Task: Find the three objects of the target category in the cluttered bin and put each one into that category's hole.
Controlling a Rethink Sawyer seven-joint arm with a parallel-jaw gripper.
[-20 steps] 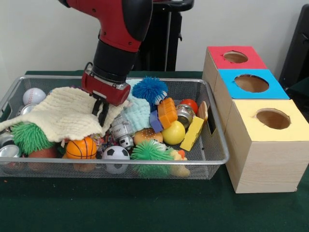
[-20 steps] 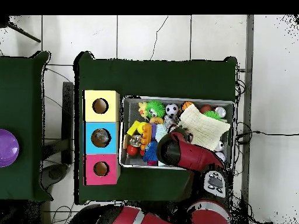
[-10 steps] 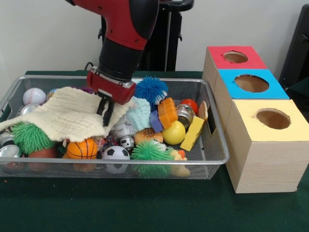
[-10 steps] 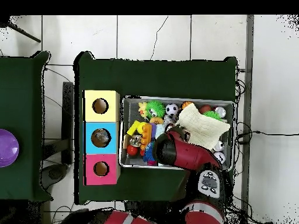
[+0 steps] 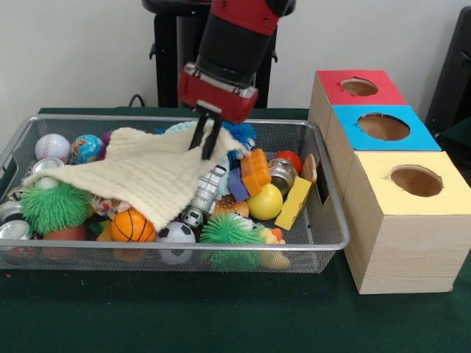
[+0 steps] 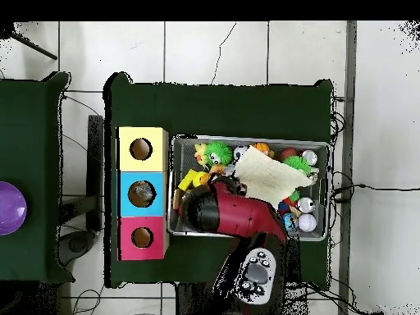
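While the end effector [image 5: 207, 143] pinches a fold of the cream cloth [image 5: 140, 173] between its closed black fingers, I hold that corner raised above the wire bin [image 5: 324, 239], so the fabric slopes down from the grip toward the bin's other end. I judge the lift is meant to uncover what the cloth hides, since the search cannot go on with half the clutter draped. Along its lower edge I can already see an orange basketball [image 5: 132, 226], a soccer ball [image 5: 176, 234] and a green spiky ball [image 5: 53, 206]; a baseball [image 5: 51, 145] and a globe-patterned ball [image 5: 87, 147] sit at the far wall. Balls look like a likely target category, though nothing tells me which one is meant. All of them lie in the bin, none near a hole. Beside the bin on the green surface [image 5: 221, 316] stand three boxes: red-topped [image 5: 331, 84], blue-topped [image 5: 412, 136] and yellow-topped [image 5: 449, 195], each with a round hole. From overhead the arm [image 6: 234, 213] covers the bin's middle, and the cloth spreads toward the side away from the boxes. Something sits inside the blue box's hole; I cannot tell what.
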